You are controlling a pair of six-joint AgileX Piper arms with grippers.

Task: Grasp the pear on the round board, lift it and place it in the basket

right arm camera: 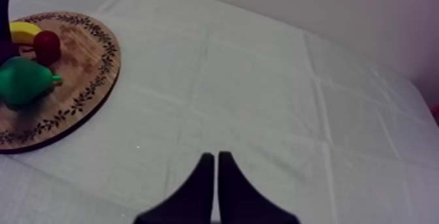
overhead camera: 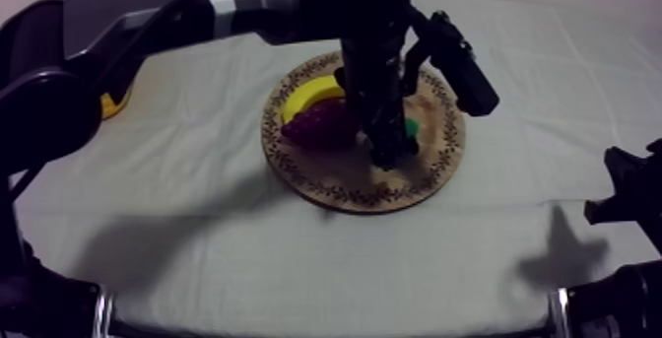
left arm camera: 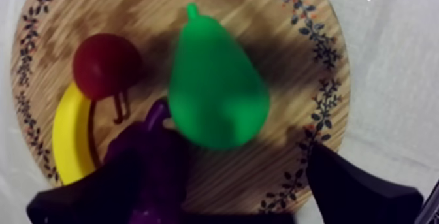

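The green pear (left arm camera: 215,86) lies on the round wooden board (left arm camera: 307,102), stem pointing away from my left gripper (left arm camera: 222,197). That gripper is open and hovers just above the pear, its black fingers (left arm camera: 356,187) spread wider than the fruit. From above, my left gripper (overhead camera: 389,150) hangs over the board (overhead camera: 433,179) and covers most of the pear (overhead camera: 411,127). My right gripper (right arm camera: 215,168) is shut on nothing, low over the cloth to the right of the board (right arm camera: 91,83); the pear (right arm camera: 23,81) is far from it. A sliver of the yellow basket (overhead camera: 116,103) peeks out behind my left arm.
A banana (left arm camera: 70,135), a small red fruit (left arm camera: 104,64) and purple grapes (left arm camera: 150,161) share the board close beside the pear. My right gripper (overhead camera: 630,199) rests at the table's right edge. My left arm spans the upper left of the table.
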